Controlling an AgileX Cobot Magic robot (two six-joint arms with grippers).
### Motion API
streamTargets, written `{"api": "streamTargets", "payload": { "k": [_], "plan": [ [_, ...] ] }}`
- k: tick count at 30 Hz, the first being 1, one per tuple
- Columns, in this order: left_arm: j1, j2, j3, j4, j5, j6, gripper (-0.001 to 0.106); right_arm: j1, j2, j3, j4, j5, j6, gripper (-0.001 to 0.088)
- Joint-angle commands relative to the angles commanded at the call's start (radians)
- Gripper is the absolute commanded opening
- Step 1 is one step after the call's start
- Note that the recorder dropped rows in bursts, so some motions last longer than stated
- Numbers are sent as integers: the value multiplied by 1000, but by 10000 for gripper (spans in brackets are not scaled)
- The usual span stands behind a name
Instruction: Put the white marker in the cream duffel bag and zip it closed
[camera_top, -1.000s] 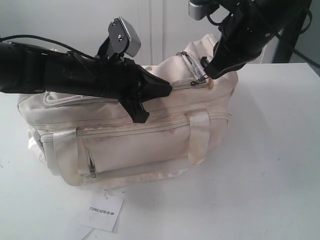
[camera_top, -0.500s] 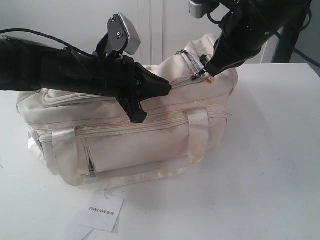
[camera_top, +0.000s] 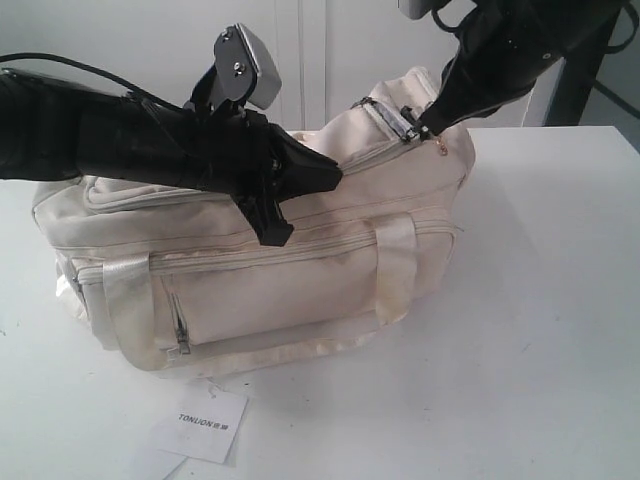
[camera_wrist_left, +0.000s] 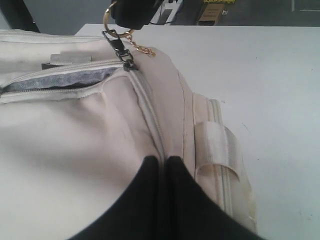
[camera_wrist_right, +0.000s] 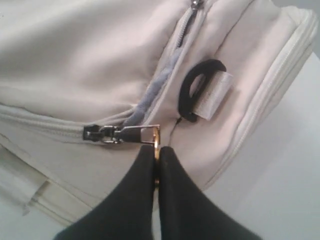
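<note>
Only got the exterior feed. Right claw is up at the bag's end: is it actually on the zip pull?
Observer: Yes. The right wrist view shows the right claw shut on the gold ring of the pull.
Operator: Zip closed?
Observer: No. The left wrist view shows grey lining in an open gap of the cream duffel bag, next to the slider.
Operator: Left claw?
Observer: The left claw is shut, tips on the closed zip seam. I cannot tell whether it pinches fabric.
</note>
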Motion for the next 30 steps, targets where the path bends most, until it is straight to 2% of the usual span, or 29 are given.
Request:
{"api": "streamTargets", "payload": {
  "k": [9,30],
  "plan": [
    [0,0,0,0,20,0,0,0,32,0,-9,-161,-7,0],
    [0,0,0,0,51,0,0,0,92,0,5,-363,-7,0]
  ]
}}
